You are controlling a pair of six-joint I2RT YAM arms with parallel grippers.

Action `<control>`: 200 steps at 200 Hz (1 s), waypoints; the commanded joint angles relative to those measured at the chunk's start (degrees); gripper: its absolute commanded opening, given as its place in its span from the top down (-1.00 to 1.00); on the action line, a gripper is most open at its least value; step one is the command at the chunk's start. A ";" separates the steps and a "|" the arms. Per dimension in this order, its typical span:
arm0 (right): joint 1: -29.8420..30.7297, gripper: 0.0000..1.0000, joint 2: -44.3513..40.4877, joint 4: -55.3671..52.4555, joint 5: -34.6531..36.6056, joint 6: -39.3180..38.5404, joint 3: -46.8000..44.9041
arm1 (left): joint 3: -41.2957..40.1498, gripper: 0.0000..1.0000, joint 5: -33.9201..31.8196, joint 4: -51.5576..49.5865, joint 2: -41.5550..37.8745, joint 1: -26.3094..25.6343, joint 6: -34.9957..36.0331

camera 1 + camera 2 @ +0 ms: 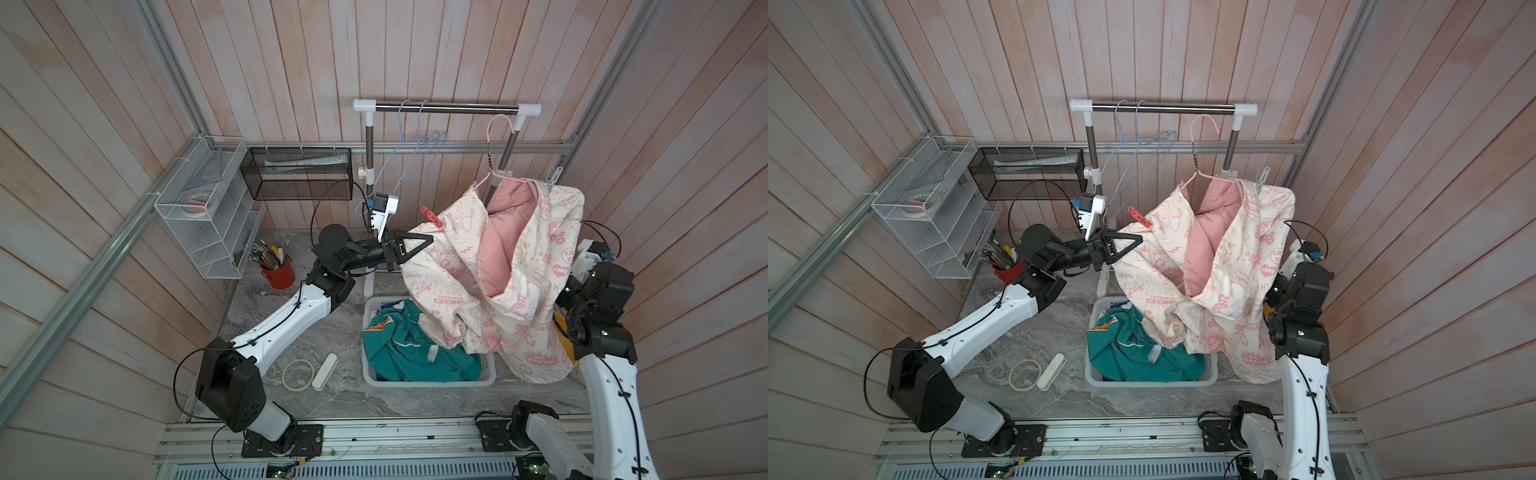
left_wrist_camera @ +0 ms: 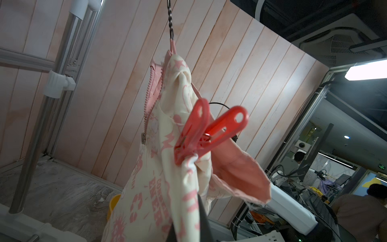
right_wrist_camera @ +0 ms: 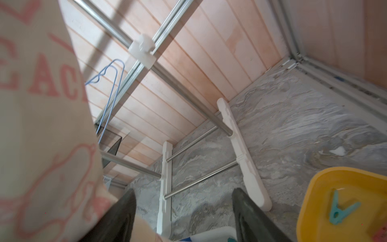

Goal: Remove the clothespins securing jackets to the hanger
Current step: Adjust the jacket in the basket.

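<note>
**While the left hand grips the sleeve, one red clip waits on the shoulder**

Because the red clothespin [image 1: 430, 217] bites the cream jacket [image 1: 515, 291] onto the pink hanger [image 1: 496, 137] at the shoulder, the garment cannot slide off the hanger until it is pulled. In the left wrist view its two handles stand spread and free, with its mouth closed on bunched cloth.

The left hand [image 1: 426, 242] is clamped on the jacket's fabric just below that clip, drawing the shoulder out sideways. This looks meant to steady the cloth and present the handles to the other arm. The left arm rises from its near base, and its wrist is bent so the hand runs level into the garment.

The right arm stands upright at the far side of the jacket, with its wrist folded in behind the hem, so both top views hide its hand. In the right wrist view the right hand [image 3: 184, 190] has its fingers [image 3: 243, 209] apart with nothing between them, the jacket brushing one side.

A yellow tub [image 3: 314, 188] holding a teal clip [image 3: 340, 210] sits on the bench [image 1: 266, 332] below, likely the drop point. The teal jacket [image 1: 415, 349] already lies in the white basket [image 1: 490, 376].

A pale clip-like thing at the hanger's other shoulder is too small to identify.
</note>
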 commanded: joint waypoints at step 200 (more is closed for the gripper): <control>50.02 -0.39 19.71 34.89 23.34 18.17 -15.87 | -18.34 1.00 -8.61 -39.01 -37.25 9.83 28.11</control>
